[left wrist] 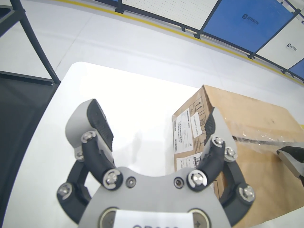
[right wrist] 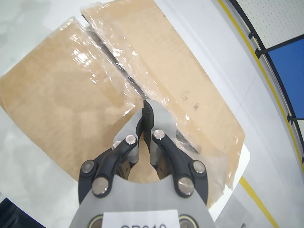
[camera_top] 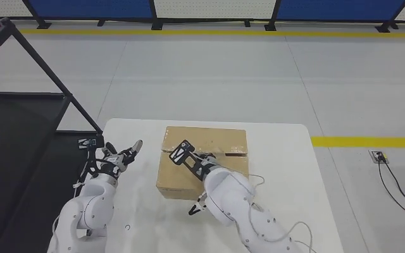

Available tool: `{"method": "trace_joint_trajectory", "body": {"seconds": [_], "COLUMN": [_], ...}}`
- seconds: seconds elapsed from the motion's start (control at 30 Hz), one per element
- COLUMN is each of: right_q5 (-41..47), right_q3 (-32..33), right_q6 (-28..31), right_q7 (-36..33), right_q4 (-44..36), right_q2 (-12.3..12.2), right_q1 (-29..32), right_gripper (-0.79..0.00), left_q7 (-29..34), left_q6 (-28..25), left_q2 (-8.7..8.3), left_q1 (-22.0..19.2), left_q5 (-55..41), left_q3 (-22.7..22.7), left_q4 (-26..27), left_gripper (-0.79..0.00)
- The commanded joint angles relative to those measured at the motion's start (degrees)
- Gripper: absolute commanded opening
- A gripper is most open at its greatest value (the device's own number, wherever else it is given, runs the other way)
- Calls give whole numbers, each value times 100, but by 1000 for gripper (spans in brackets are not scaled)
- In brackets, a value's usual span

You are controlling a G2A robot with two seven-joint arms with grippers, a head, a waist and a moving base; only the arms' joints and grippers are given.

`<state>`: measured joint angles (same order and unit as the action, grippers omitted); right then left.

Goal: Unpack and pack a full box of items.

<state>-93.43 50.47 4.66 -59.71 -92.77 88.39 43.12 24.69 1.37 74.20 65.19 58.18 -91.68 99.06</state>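
Box (camera_top: pixel 209 136) (left wrist: pixel 249 119) (right wrist: pixel 59 91): brown cardboard, approx. ctr of the white table (camera_top: pixel 278 145) (left wrist: pixel 118 84) (right wrist: pixel 28 155), both top flaps down.

Nearest is the left gripper (camera_top: pixel 123 148) (left wrist: pixel 154 110). It hovers over bare tabletop just left of the box's near-left corner, fingers spread wide apart & empty. Its right-hand finger (left wrist: pixel 213 124) is close to the box's left face, but contact can't be made out. That left face carries white labels (left wrist: pixel 187 129) w/ print & handling symbols.

Next out is the right gripper (camera_top: pixel 181 152) (right wrist: pixel 147 105) (left wrist: pixel 285 153). It's over the box top, near the middle of the seam, w/ fingers pressed together. The tips sit right at the seam, on the tape. Can't tell if any tape is pinched btwn them.

The seam runs left-right across the lid, btwn near flap & far flap. It's covered w/ clear tape (right wrist: pixel 111 53) (left wrist: pixel 256 138), glossy & crinkled, and a thin dark slit shows beneath. In the right wrist view the tape laps down over the box end. One flap has a small handwritten mark (right wrist: pixel 190 98).

Farther off:
- A black metal rack (camera_top: pixel 38 126) (left wrist: pixel 23 36) stands off the table's left side.
- Pale grey floor lies beyond the table, w/ a yellow line (camera_top: pixel 357 141) out to the right.
- A floor socket (camera_top: pixel 378 155) w/ a cable lies just on the near side of that line.
- At the far end, blue & white partition panels (camera_top: pixel 215 7) (left wrist: pixel 154 1) stand on black feet, w/ a second yellow strip along their base.
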Motion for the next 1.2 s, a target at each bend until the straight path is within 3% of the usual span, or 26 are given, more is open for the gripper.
{"method": "trace_joint_trajectory", "body": {"seconds": [0.0,0.67,0.97,1.17], "right_q5": [-70,-470,-479,-202], "right_q3": [117,933,1157,1033], "right_q6": [-14,-668,-836,-719], "right_q7": [-28,-30,391,598], "right_q4": [-100,-973,-1650,-1221], "right_q2": [-23,-75,-85,-24], "right_q1": [134,963,1384,1160], "right_gripper": [-785,-785,-785,-785], "left_q7": [10,9,4,-30], "left_q6": [-15,-64,-44,-6], "left_q2": [-6,-68,-86,-94], "left_q1": [-24,-17,-33,-13], "left_q5": [10,-49,-50,-73], "left_q3": [18,-18,40,76], "left_q4": [-14,-54,-55,-37], "left_gripper": [0,0,0,0]}}
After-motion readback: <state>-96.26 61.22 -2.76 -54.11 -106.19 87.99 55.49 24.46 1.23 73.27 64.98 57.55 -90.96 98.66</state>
